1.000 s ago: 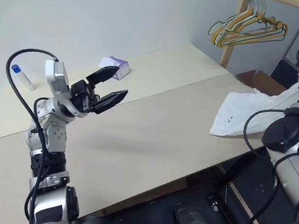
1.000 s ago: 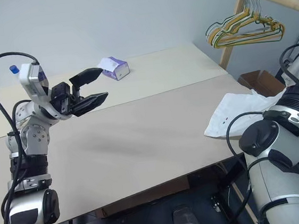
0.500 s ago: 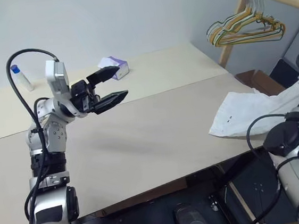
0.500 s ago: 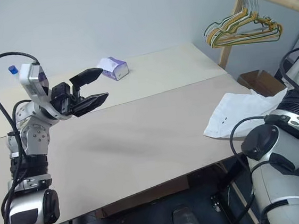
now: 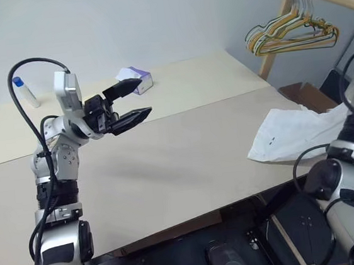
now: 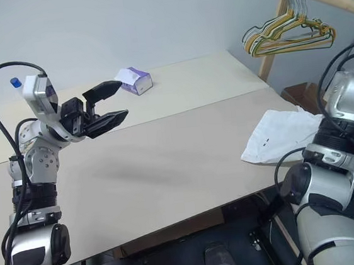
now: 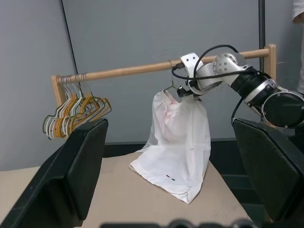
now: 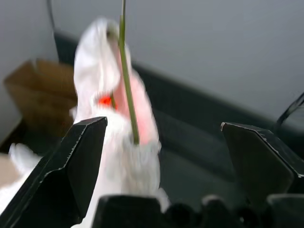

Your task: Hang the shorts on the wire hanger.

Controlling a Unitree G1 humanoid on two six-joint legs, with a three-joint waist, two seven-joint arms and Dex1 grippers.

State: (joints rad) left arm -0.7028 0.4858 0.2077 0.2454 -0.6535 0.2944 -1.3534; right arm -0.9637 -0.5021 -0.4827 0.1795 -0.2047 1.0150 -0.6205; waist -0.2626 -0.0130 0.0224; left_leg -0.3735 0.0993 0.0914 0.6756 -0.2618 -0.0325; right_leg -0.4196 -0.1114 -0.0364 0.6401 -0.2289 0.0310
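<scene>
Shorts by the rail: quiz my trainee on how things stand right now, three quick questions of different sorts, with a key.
1. True or false: the right gripper is shut on the shorts.
2. Where does the lower end of the shorts rest? A) on the corner of the table; B) on the floor; C) inside a cardboard box.
3. Fill in: the bunch of coloured hangers hangs from the wooden ____.

Key: 1 false, its fingers stand wide apart with the shorts ahead of them; 2 A; 3 rail.
</scene>
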